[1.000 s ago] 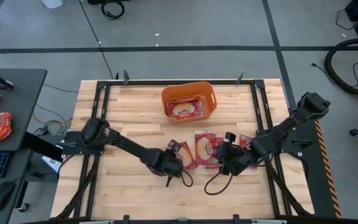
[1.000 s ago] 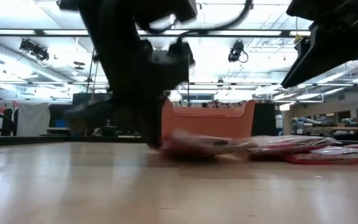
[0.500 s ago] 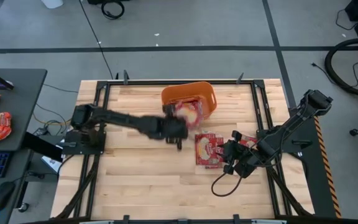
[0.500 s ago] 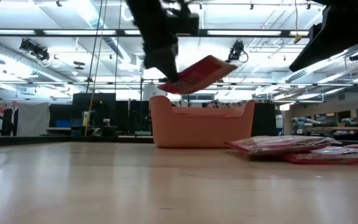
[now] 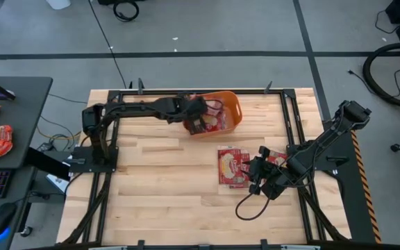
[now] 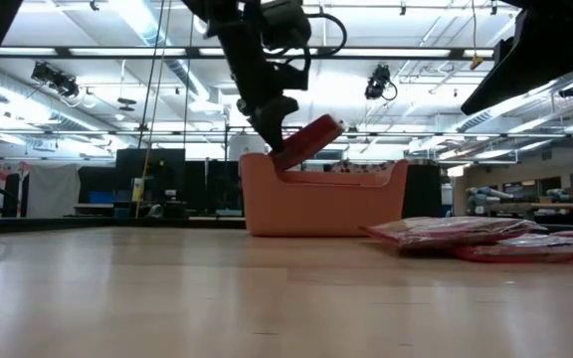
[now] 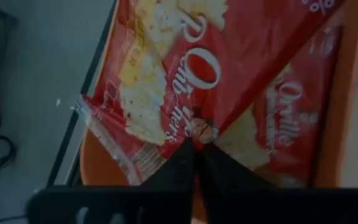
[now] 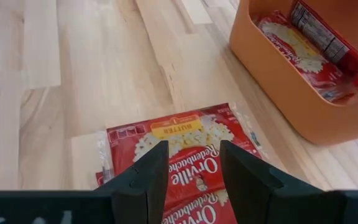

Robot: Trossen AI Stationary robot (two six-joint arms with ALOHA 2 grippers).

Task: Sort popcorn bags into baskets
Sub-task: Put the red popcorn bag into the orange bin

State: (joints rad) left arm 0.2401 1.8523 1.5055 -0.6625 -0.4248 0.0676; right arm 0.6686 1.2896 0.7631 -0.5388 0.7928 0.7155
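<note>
**Left claw dangling a popcorn bag over the orange basket**

So the popcorn bag (image 6: 306, 140) in play is up in the air, tilted, with its lower end right at the basket (image 6: 326, 199) rim, on the basket's left side as seen from above. The left claw (image 5: 194, 119) is pinching that bag by one edge; in the left wrist view the fingers are pressed together on the red wrapper (image 7: 185, 68), and another bag (image 7: 284, 137) lies in the basket below it. The right wrist view also shows that bag (image 8: 297, 46) lying inside.

The basket sits near the far edge of the tabletop (image 5: 151, 180), about the middle. Nearer the front and to the right there's a little pile of loose bags (image 5: 233, 165), overlapping each other, only a short gap from the basket.

The right claw (image 5: 261, 182) hovers just beside and partly over that pile, fingers spread, nothing in them, with the top bag (image 8: 185, 155) showing between them.
</note>
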